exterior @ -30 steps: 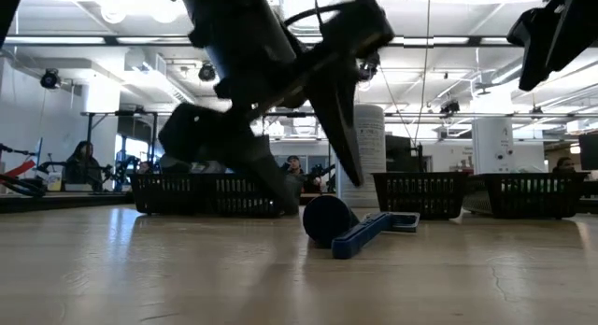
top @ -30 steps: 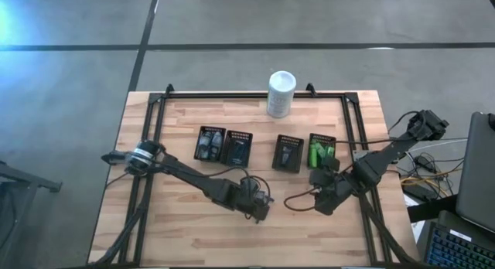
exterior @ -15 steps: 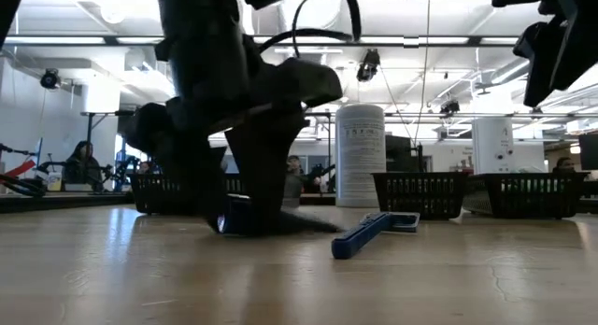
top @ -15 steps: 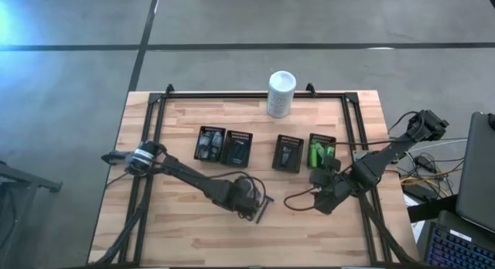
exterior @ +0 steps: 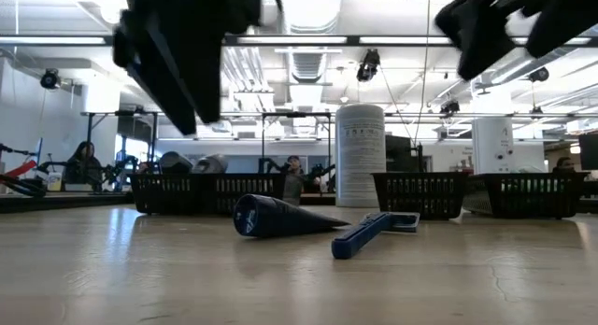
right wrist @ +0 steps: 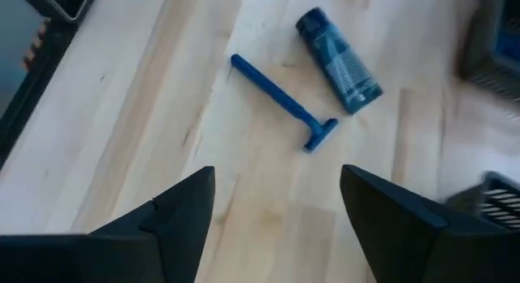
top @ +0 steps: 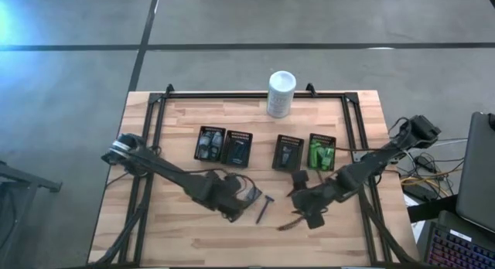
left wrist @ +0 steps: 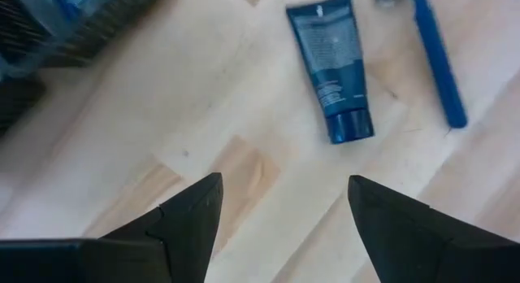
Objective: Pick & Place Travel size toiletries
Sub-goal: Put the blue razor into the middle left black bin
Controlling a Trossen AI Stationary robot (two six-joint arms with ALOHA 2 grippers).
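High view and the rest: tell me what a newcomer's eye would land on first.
Two dark blue items lie loose on the bare wood near the table's front: a small tube and a T-shaped razor beside it, apart from each other. The left tool and the right tool both hang open above them, holding nothing. Behind them sits a row of black trays, one holding bright green bottles, with a white container at the far edge.

Grey floor (top: 69,107); ceiling strip lights (exterior: 308,40); perhaps seated people (exterior: 82,162) behind.
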